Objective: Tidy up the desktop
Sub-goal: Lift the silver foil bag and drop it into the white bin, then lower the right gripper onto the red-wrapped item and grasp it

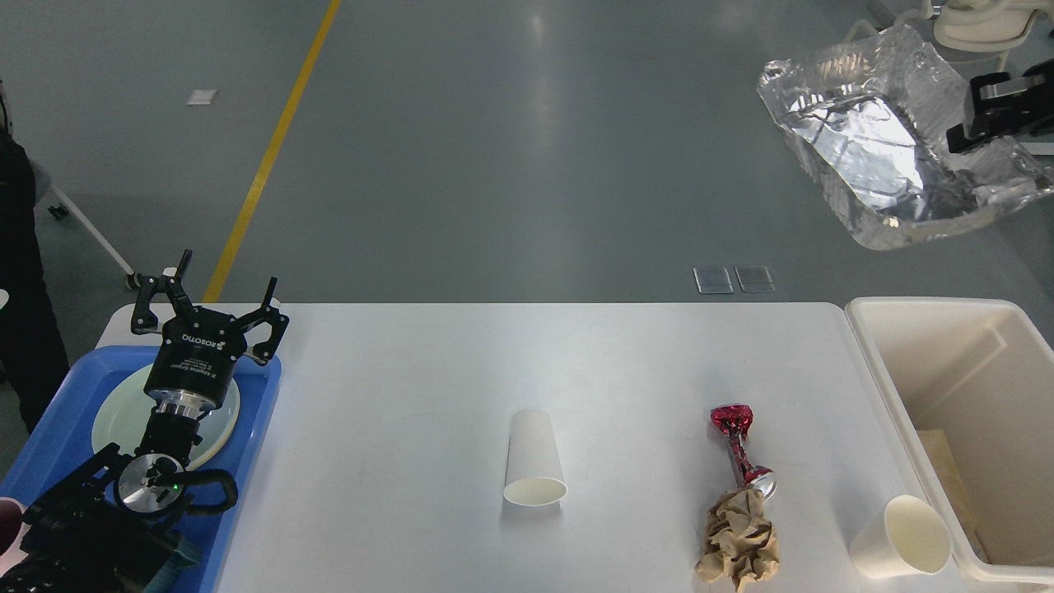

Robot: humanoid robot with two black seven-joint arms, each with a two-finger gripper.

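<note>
1. Head view, the step in hand: my right gripper [980,111] is up at the top right, its fingers closed on the rim of a crumpled foil tray [885,144], which hangs in the air beyond the far edge of the desktop [395,387]. I read this as carrying the foil toward the cream bin [947,395] that sits against the desktop's right end.

2. What the next move calls for, as I judge it: bring the foil tray back and down over the bin's opening, then let go. The tray looks wide compared with the bin mouth, so it may catch on the rim.

3. Still to clear on the desktop: a paper cup [533,459] lying on its side near the middle, a crushed red can [741,449] to its right with a ball of brown paper [739,543] touching its near end, and a second paper cup [903,537] tipped over just beside the bin's near corner.

4. Left arm pose: my left gripper [212,317] points away from me, hovering above the blue tray [255,412] at the desktop's left end. Its fingers are spread wide and hold nothing. A pale plate [222,428] lies in the tray below the wrist.

5. Right arm pose: only the gripper shows at the frame's edge, reaching in from the right.
</note>
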